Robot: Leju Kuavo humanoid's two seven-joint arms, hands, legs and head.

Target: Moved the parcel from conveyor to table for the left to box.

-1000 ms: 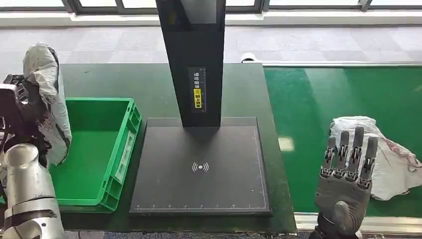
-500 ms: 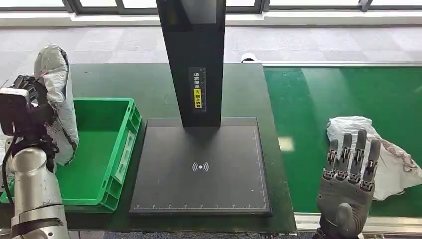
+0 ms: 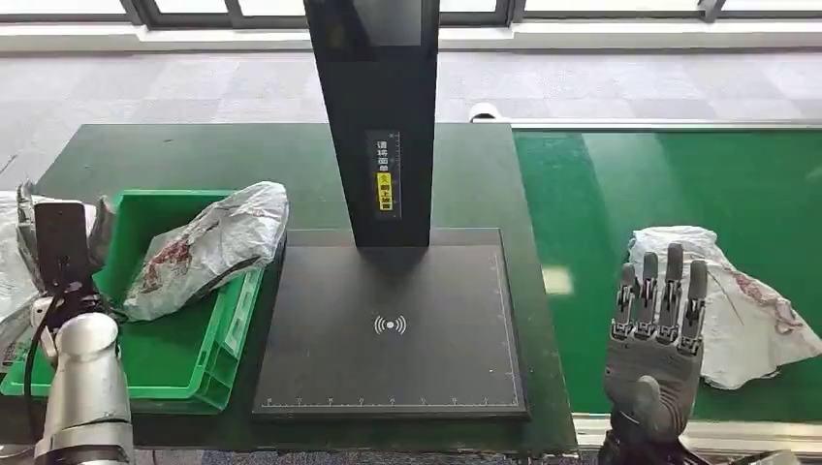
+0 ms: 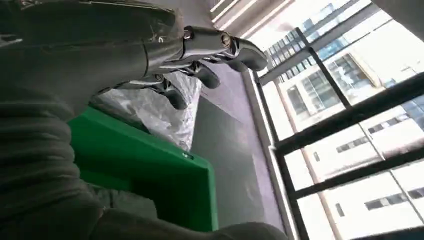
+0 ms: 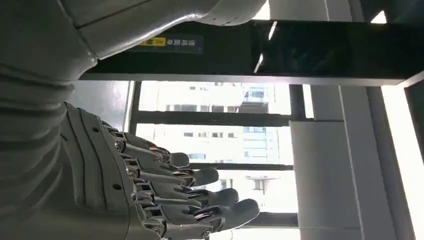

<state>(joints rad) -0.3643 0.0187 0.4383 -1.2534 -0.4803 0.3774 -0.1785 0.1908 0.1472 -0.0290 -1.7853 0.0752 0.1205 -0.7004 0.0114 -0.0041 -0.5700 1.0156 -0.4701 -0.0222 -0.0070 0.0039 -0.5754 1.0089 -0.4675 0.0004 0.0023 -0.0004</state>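
Note:
A crumpled white-grey parcel (image 3: 208, 247) with red print lies tilted in the green box (image 3: 237, 320), its upper end leaning on the box's right wall. My left hand (image 3: 60, 247) hovers at the box's left edge with nothing in it. In the left wrist view its fingers (image 4: 215, 45) stretch out apart over the parcel (image 4: 155, 105) and the box (image 4: 150, 170). A second white parcel (image 3: 746, 310) lies on the green conveyor (image 3: 679, 174). My right hand (image 3: 654, 329) stands upright and open just in front of it, with its fingers (image 5: 165, 190) spread and empty.
A black scanner column (image 3: 383, 116) rises from a flat black base plate (image 3: 388, 329) in the middle of the dark green table (image 3: 242, 155). Some white-grey plastic (image 3: 10, 262) shows at the far left edge beside the box.
My left hand has dropped lower and let go of the parcel, which went from upright in its grip to lying in the box. My right hand shifted slightly left.

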